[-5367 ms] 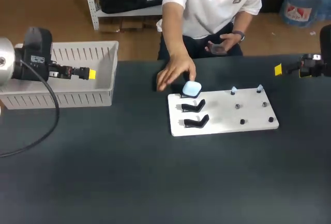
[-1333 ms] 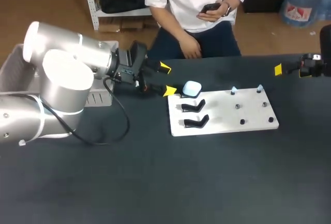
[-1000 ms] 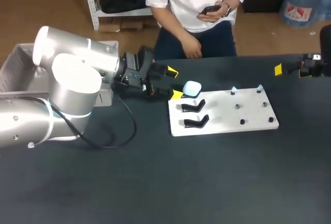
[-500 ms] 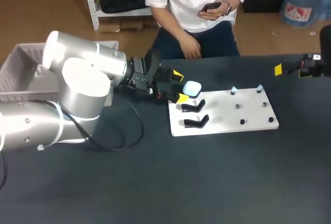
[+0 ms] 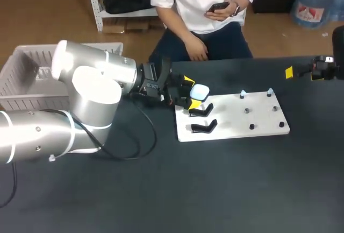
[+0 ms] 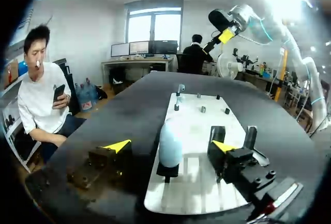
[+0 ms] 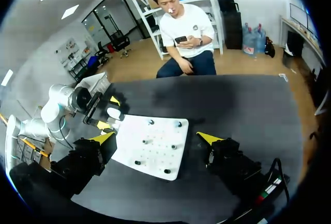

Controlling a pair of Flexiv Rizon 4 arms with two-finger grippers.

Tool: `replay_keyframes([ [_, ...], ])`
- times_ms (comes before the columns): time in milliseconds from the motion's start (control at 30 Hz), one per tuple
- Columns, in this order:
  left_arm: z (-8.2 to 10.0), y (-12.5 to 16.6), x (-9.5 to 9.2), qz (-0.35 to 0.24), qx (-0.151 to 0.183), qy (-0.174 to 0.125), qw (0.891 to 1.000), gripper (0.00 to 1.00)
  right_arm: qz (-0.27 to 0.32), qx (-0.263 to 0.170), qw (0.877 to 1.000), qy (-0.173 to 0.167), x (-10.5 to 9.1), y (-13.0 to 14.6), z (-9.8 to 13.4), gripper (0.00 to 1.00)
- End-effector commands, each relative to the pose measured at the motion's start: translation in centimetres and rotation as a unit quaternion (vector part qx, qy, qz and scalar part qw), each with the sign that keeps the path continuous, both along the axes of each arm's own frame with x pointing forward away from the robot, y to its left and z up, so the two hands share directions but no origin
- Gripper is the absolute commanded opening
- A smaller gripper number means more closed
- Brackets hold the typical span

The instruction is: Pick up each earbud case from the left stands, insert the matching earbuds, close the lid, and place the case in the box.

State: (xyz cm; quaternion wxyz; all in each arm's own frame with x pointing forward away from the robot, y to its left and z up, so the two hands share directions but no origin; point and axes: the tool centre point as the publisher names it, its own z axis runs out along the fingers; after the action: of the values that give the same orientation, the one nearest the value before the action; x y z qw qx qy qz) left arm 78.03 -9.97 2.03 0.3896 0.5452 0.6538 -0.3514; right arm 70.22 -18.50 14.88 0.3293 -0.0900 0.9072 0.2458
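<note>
Since the pale-blue rounded earbud case (image 6: 169,144) stands upright between the wide-open fingers of the left gripper (image 5: 191,91), neither touching it, a straight squeeze should take it. The right gripper (image 7: 155,138) gapes empty, well apart.

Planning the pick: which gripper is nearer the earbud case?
Left. Left gripper has the earbud case between its open fingers; right gripper is far off at the table edge.

Bright even overhead light, soft shadows on the dark table (image 5: 161,190), white glare in left wrist view
</note>
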Motion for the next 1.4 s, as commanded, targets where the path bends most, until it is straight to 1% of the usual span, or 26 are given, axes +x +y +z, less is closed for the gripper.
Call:
replay_keyframes([
  [33,-0.1,-0.2,0.2,0.0,-0.005,-0.002,1.0,1.0,0.0,0.0,1.0,0.0,0.0,0.0,0.0,1.0],
  [200,0.0,-0.4,0.1,-0.002,-0.006,-0.003,1.0,1.0,0.0,0.0,1.0,0.0,0.0,0.0,0.0,1.0],
  [267,-0.1,-0.5,0.2,-0.004,-0.008,-0.002,1.0,0.96,0.0,0.0,1.0,0.0,0.0,0.0,0.0,1.0],
  [300,-0.1,-0.5,0.2,-0.005,-0.008,-0.001,1.0,0.95,0.0,0.0,1.0,0.0,0.0,0.0,0.0,1.0],
  [367,-0.1,-0.6,0.2,-0.007,-0.009,-0.001,1.0,0.85,0.0,0.0,1.0,0.0,0.0,0.0,0.0,1.0],
  [433,-0.1,-0.7,0.2,-0.01,-0.009,-0.001,1.0,0.82,0.0,0.0,1.0,0.0,0.0,0.0,0.0,1.0],
  [500,-0.1,-0.7,0.2,-0.013,-0.009,-0.001,1.0,0.74,0.0,0.0,1.0,0.0,0.0,0.0,0.0,1.0],
  [533,-0.2,-0.8,0.2,-0.013,-0.009,-0.001,1.0,0.72,0.0,0.0,1.0,0.0,0.0,0.0,0.0,1.0],
  [800,-0.3,-0.9,0.3,-0.016,-0.014,0.002,1.0,0.72,0.0,0.0,1.0,0.0,0.0,0.0,0.0,1.0],
  [867,-0.5,-1.0,0.4,-0.016,-0.014,0.003,1.0,0.69,0.0,0.0,1.0,0.0,0.0,0.0,0.0,1.0],
  [1167,-0.6,-1.1,0.5,-0.018,-0.016,0.007,1.0,0.63,0.0,0.0,1.0,0.0,0.0,0.0,0.0,1.0],
  [1400,-0.8,-1.2,0.7,-0.02,-0.016,0.008,1.0,0.51,0.0,0.0,1.0,0.0,0.0,0.0,0.0,1.0],
])
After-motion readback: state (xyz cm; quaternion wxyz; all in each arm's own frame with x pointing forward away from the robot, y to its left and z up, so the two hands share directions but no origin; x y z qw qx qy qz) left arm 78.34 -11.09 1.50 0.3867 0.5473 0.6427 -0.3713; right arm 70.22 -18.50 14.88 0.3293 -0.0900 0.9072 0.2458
